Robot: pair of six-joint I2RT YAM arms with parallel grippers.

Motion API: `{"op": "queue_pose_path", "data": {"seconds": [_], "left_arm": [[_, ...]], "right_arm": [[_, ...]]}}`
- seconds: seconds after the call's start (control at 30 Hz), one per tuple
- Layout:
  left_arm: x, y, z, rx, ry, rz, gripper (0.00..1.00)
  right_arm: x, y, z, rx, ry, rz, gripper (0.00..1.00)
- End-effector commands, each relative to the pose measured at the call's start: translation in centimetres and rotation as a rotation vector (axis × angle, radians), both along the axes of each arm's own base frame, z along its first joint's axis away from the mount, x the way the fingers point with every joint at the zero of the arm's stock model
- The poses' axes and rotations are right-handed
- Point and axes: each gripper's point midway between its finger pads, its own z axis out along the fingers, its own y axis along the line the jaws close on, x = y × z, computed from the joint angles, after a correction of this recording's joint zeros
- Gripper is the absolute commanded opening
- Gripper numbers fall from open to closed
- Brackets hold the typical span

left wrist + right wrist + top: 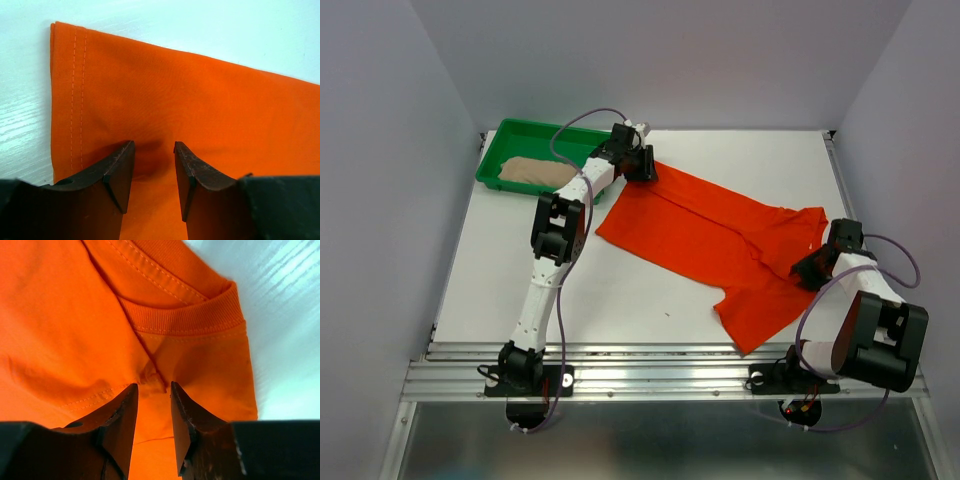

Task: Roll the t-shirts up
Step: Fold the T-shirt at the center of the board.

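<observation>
White tabletop [520, 290] fills the frame between pale walls, and the orange-red t-shirt [710, 235] lies spread flat on it, running from the lower right up toward the centre top.

Nearest you, at the lower right, the right gripper [153, 384] sits down on the shirt just below the ribbed collar [185, 315]. Its jaws stand a little apart with a small pucker of cloth between the tips, so I judge it not yet clamped.

At the far end, top centre, the left gripper [154, 143] rests on the shirt's corner beside the double-stitched hem [77, 100], jaws likewise parted, cloth flat beneath them.

Expect this shirt to be light, limp and thin. It will likely drag and wrinkle rather than slide as a sheet, and a single layer may slip from a shallow pinch. Take it at the stitched hem or collar, where the cloth is doubled.

Farthest off, in the upper left, the beige t-shirt [535, 172] lies rolled up in the green tray [510, 135], well apart from both grippers.
</observation>
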Motion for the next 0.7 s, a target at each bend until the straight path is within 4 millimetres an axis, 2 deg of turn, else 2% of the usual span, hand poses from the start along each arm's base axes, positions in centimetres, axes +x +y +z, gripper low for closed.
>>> {"op": "queue_pose_path", "data": {"seconds": [0.0,0.33,0.43,0.57,0.67], "left_arm": [[0.1,0.2,1.9,-0.012,-0.013,-0.012,0.49],[0.0,0.2,1.8,-0.012,-0.013,-0.016,0.49],[0.0,0.2,1.7,-0.01,-0.011,-0.017,0.49],[0.0,0.2,1.6,-0.011,-0.012,-0.017,0.49],[0.1,0.3,1.4,-0.009,-0.011,-0.015,0.49]], "right_arm": [[1.2,-0.4,-0.3,-0.024,-0.036,0.012,0.38],[1.3,-0.1,-1.0,-0.006,-0.03,0.022,0.33],[1.7,-0.4,-0.1,-0.024,-0.056,0.02,0.19],[1.8,-0.6,1.1,-0.039,-0.069,0.02,0.06],[1.7,-0.6,1.9,-0.044,-0.081,0.021,0.01]]}}
